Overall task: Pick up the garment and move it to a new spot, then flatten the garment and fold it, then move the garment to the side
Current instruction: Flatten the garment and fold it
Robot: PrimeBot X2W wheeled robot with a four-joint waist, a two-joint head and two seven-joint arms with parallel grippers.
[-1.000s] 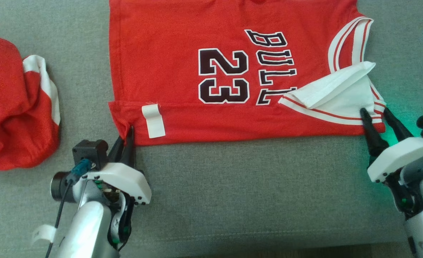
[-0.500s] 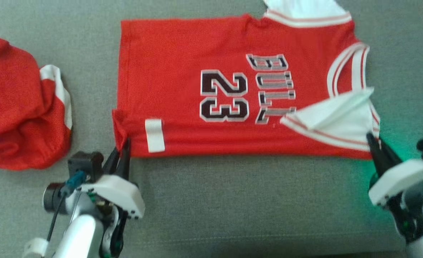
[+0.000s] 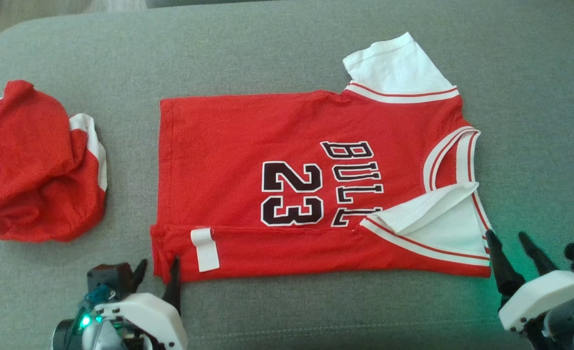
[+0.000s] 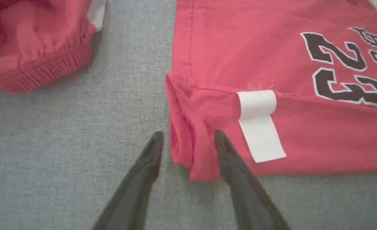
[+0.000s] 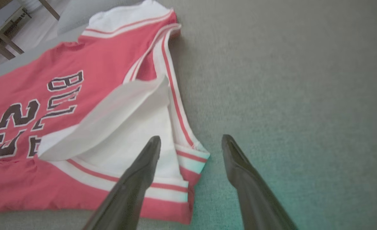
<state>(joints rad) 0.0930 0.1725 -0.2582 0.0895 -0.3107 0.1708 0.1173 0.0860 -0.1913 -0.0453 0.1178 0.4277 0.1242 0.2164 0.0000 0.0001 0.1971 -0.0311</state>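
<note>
One fold in: red jersey [image 3: 292, 160] lies flat mid grey cushion [image 3: 267, 39], near long edge and white sleeve [image 3: 433, 214] turned over front. Left gripper [image 3: 159, 262] open astride hem corner; right gripper [image 3: 506, 236] open at sleeve corner. Both toward cushion's near edge, nothing held. Remaining: further folds, move aside.

The red jersey [image 3: 248, 141], black "23" and "BULL" on it, lies spread flat, its near edge folded over with a white tag [image 3: 204, 249] showing. One hem corner sits between the spread fingers of the left gripper [image 3: 159, 262], the white-sleeved corner between those of the right gripper [image 3: 506, 235]
</note>
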